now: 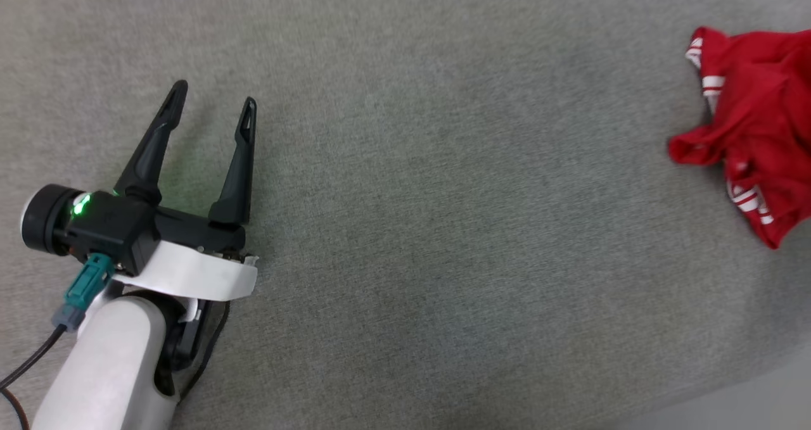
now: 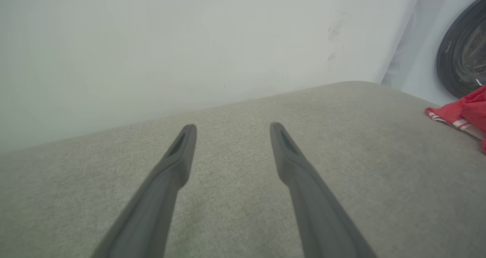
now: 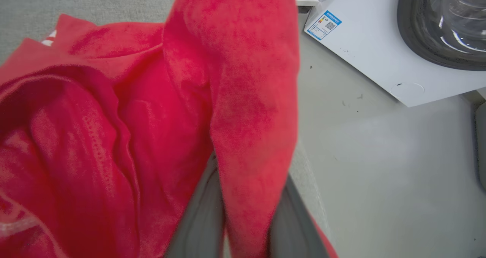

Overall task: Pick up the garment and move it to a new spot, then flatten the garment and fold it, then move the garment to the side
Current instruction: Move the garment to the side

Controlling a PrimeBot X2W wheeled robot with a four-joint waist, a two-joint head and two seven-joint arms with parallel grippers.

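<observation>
The right gripper (image 3: 248, 182) is closed down narrow on a single upright fold of the garment (image 1: 760, 120), its two fingers pressing the red cloth from either side. The rest of the shirt lies bunched beside the fingers at the far right of the grey padded surface (image 1: 405, 227). The left gripper (image 1: 215, 94) stands wide open and empty, well apart from the shirt, over bare fabric near the pale wall (image 2: 152, 41).

The likeliest trouble is the pinch itself. It looks thick, perhaps several layers, but the cloth could still slide out once the weight of the shirt hangs from it. Because the shirt is gathered in a heap (a striped sleeve hem sticks out on the side facing the left arm), a lift from one point would probably bring it up twisted, making the flattening harder. The shirt also sits close to the surface's right edge, with the floor (image 3: 379, 155) just beyond. A slip or a sideways swing there could drop it off the edge. From the wrist view it is hard to say whether the bulk is off the surface yet.

The one container in sight is the white washing machine (image 3: 379, 53) on the floor. Its round dark door (image 3: 444, 18) shows only reflections, so what is inside cannot be told.
</observation>
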